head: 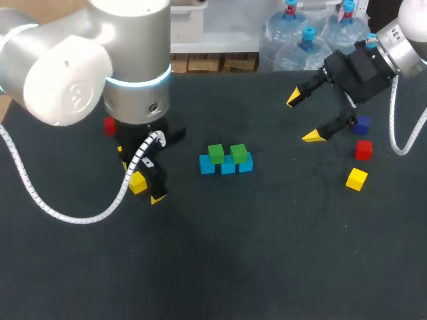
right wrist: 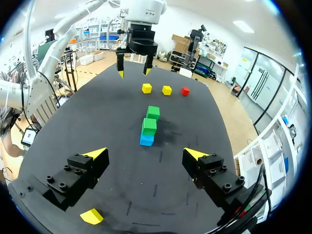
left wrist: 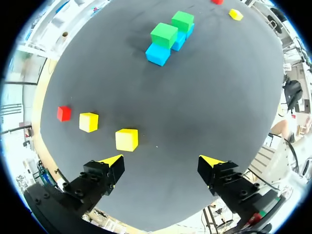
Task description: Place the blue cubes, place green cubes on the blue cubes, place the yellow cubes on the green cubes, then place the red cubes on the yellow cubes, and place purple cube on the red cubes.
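The desk [head: 267,253] carries a half-built pile at its middle: a row of blue cubes [head: 228,167] with two green cubes [head: 215,153] on top, so the yellow layer seems due next. The left gripper [left wrist: 162,161] hangs low near the left edge, fingers apart and empty. A yellow cube [left wrist: 126,139] lies just ahead of one finger, probably lined up for a pick. The right gripper [head: 303,117] hovers spread wide and empty toward the far right corner, near a purple cube [head: 361,125] and a red cube [head: 363,150].

Silver arms [head: 133,60], white coiled cables [head: 40,193], blk tools [head: 303,117] w/ yellow tips.
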Controlling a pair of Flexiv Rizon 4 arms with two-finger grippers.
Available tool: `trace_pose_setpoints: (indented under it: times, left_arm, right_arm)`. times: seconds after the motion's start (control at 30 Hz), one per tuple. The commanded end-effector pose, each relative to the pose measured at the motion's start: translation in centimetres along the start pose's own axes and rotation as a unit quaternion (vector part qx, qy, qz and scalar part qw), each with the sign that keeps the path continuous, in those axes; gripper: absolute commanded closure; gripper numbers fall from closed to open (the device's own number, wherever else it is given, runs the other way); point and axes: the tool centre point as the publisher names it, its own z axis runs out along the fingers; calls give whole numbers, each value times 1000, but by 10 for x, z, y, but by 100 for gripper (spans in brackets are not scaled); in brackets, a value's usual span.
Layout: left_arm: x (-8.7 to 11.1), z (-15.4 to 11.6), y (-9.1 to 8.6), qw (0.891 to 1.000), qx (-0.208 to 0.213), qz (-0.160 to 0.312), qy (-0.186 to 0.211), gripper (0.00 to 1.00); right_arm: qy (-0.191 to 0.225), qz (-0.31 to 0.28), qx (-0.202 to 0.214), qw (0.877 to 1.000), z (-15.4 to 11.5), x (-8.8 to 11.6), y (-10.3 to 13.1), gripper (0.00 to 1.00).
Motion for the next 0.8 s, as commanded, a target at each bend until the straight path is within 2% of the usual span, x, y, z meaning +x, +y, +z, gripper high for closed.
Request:
trace_pose_setpoints:
  times: [0.03, 0.2, 0.4, 0.57, 0.8]
  left_arm:
    - [6, 12, 10, 1000, 17, 2, -24, 0]
    - [5, 16, 17, 1000, 19, 2, -20, 0]
    - [-8, 24, 21, 1000, 15, 6, 10, 0]
    - [-18, 29, 26, 1000, 13, 9, 14, 0]
    - [-16, 34, 24, 1000, 15, -5, 14, 0]
  right_arm:
    - [0, 0, 1, 1000, 0, 0, 0, 0]
    - [0, 0, 1, 1000, 0, 0, 0, 0]
    - [0, 0, 1, 1000, 0, 0, 0, 0]
    - [0, 0, 1, 1000, 0, 0, 0, 0]
    - [0, 0, 1, 1000, 0, 0, 0, 0]
